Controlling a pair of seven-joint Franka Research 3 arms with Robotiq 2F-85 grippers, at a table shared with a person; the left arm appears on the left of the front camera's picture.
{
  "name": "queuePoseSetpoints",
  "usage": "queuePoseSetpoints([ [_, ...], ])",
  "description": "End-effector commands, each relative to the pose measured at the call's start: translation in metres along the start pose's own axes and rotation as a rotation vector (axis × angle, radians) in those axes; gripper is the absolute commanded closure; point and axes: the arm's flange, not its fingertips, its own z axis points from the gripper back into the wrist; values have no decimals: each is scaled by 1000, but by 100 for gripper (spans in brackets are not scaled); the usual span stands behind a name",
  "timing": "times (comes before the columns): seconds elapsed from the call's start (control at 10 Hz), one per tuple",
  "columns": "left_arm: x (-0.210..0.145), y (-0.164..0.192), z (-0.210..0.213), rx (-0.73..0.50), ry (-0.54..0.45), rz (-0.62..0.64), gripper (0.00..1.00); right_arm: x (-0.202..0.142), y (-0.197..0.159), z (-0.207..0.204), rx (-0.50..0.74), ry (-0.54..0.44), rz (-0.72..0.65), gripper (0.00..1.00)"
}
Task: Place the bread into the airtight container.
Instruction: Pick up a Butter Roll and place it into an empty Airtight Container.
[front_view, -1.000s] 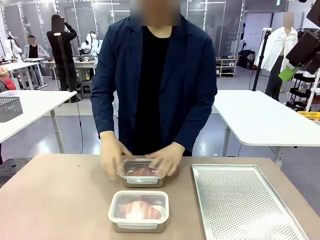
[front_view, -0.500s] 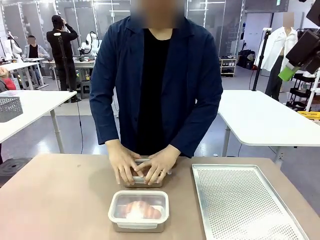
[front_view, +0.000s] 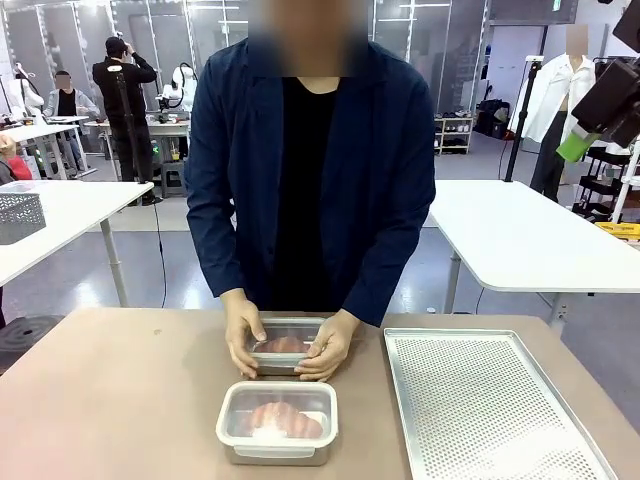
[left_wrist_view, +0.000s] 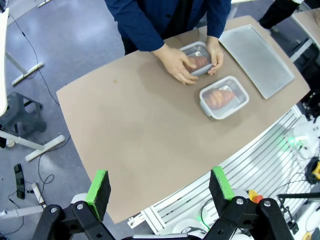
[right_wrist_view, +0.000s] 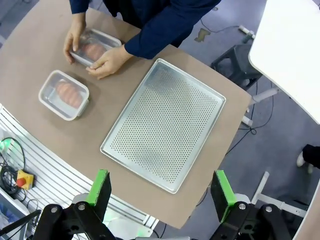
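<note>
The person's hands (front_view: 290, 345), spread flat over the far container's lid half a second ago, have since slid to its two sides and now cup the far container (front_view: 284, 346) by its walls; a second ago they were looser around it. The near container (front_view: 277, 421) and the tray (front_view: 490, 410) have not shifted.

The brown counter (front_view: 120, 400) is the largest open area: from the front view, everything at 9 o'clock of the containers is bare out to the left edge. The perforated tray lies at 3 o'clock of them, reaching close to the right and near edges, with a narrow strip of counter between it and the containers. The near container sits just at 6 o'clock of the far one, close to the near edge.

Bread (front_view: 283, 417), pinkish-brown, lies inside the near container under a clear lid; a similar piece shows in the far container, though the hands hide much of it, so its shape is uncertain.

High above the counter, the left fingers (left_wrist_view: 160, 190) stand spread apart, holding nothing; the right fingers (right_wrist_view: 162, 192) likewise.
</note>
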Motion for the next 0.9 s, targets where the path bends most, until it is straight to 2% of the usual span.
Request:
queuePoseSetpoints([
  [0.0,0,-1,2,-7,4,-14,0,3,-3,2,-7,-5,-1,0],
  [0.8,0,-1,2,-7,4,-14,0,3,-3,2,-7,-5,-1,0],
])
